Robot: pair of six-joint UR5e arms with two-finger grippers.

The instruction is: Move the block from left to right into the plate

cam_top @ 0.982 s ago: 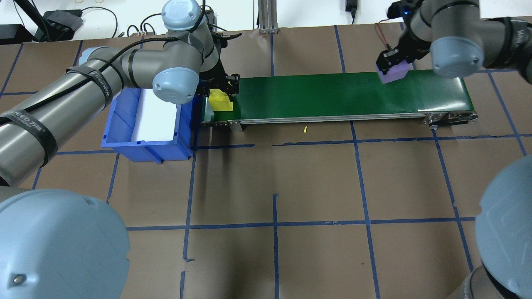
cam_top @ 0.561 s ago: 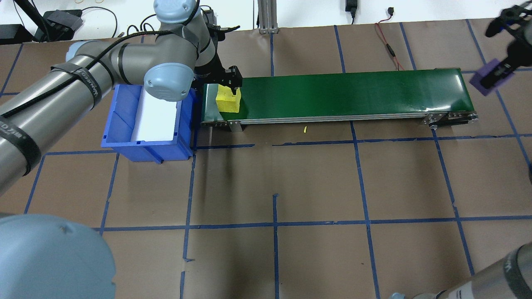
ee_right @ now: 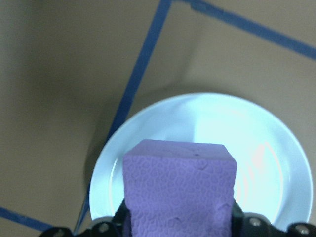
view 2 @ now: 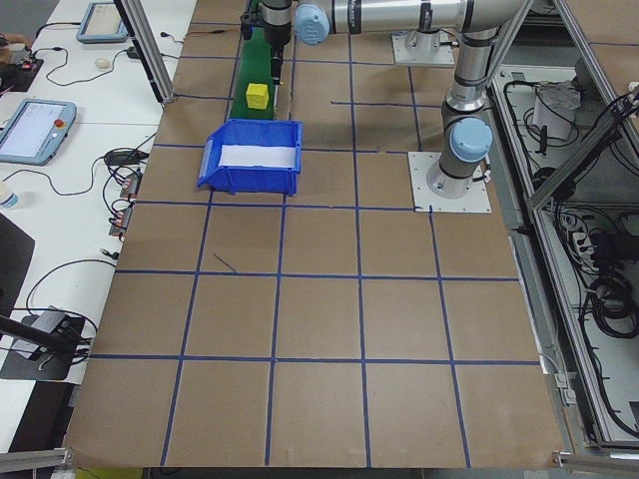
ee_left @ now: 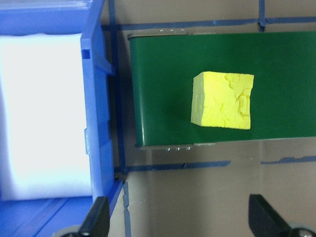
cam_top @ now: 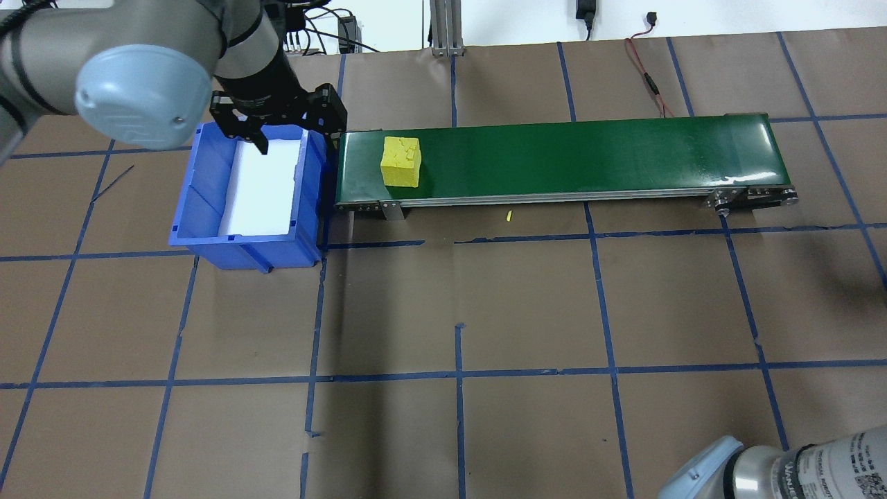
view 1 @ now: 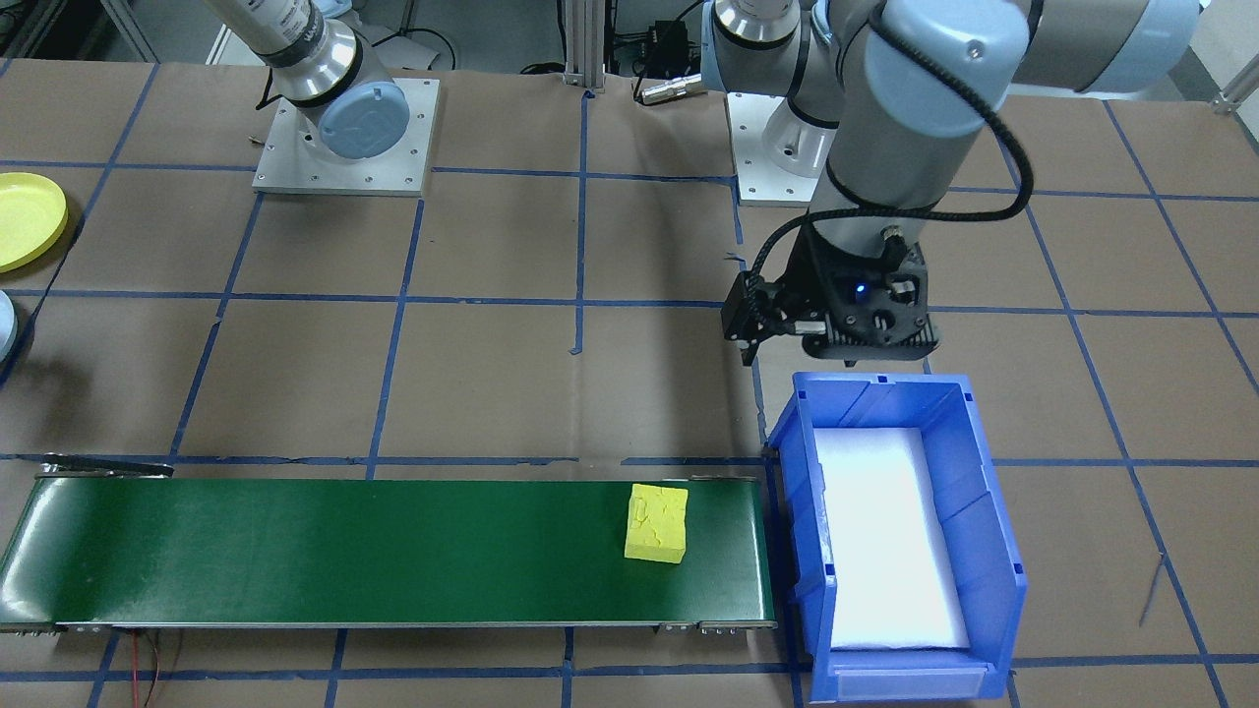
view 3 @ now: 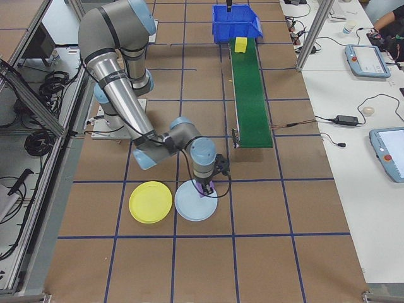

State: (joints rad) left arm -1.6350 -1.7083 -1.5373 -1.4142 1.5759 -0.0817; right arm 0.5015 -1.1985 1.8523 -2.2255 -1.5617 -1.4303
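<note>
Since the earlier frame the left gripper (cam_top: 267,142) has left the yellow block (cam_top: 400,161) on the belt (cam_top: 589,156) and hangs open over the belt's end, while the right gripper (ee_right: 177,224), clamped on the purple block (ee_right: 178,190), hovers over the pale plate (ee_right: 266,163), so the release is left.

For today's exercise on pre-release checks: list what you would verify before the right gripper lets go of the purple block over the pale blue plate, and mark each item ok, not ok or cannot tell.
1. Purple block sits between the right gripper fingers: ok.
2. Block is above the pale blue plate: ok.
3. Plate holds nothing else: ok.
4. Block already touches the plate: cannot tell.
5. Yellow plate lies beside the pale blue plate, clear of the drop: ok.
6. Left gripper is far off, over the belt's end, holding nothing: ok.
</note>
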